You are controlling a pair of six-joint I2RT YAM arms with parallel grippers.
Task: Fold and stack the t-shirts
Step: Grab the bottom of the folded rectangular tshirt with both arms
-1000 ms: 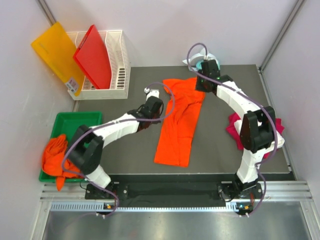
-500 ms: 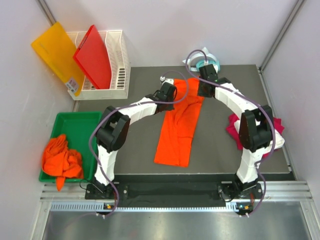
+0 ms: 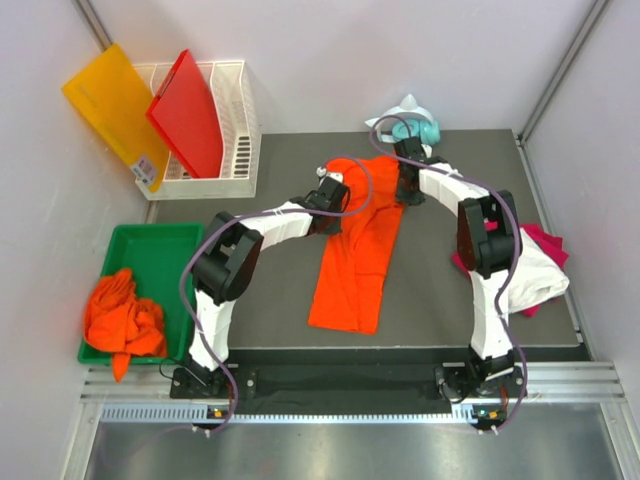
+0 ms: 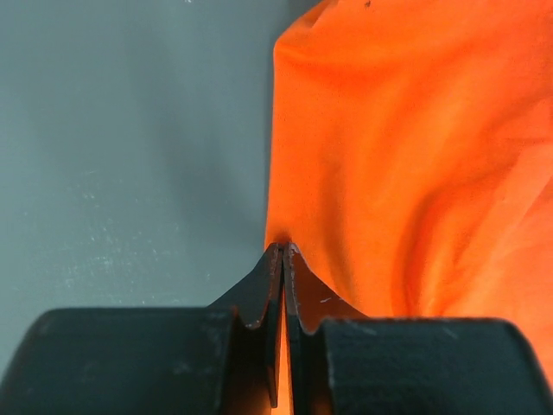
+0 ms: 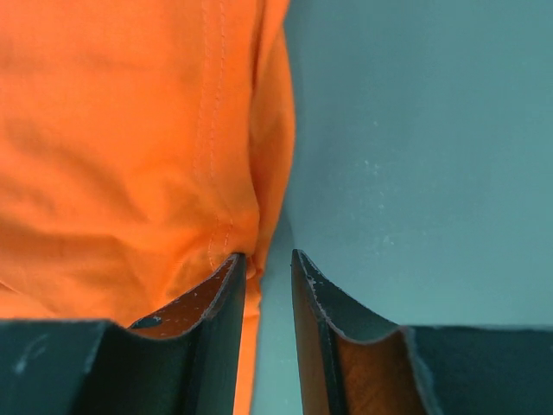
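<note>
Both my pincers work the far end of the orange t-shirt (image 3: 352, 265), which lies as a long narrow strip down the middle of the dark table (image 3: 250, 310). My left pincer (image 4: 282, 252) is shut empty, its tips set down on the cloth at the shirt's left edge. My right pincer (image 5: 269, 259) stands at the opposite edge, jaws a slit apart with cloth at the gap; I cannot tell whether it grips.

One side edge for each pincer, I judge, so that the cloth can be straightened. The strip's near end stops short of the table's front edge, and open tabletop flanks it on both sides, leaving room for that.

More orange t-shirts (image 3: 120, 315) lie heaped in the green tray (image 3: 160, 240) at left. A white t-shirt (image 3: 535, 280) over a magenta t-shirt (image 3: 548, 240) sits at the table's right edge, close beside my right arm and likely to snag on a wide sweep.
</note>
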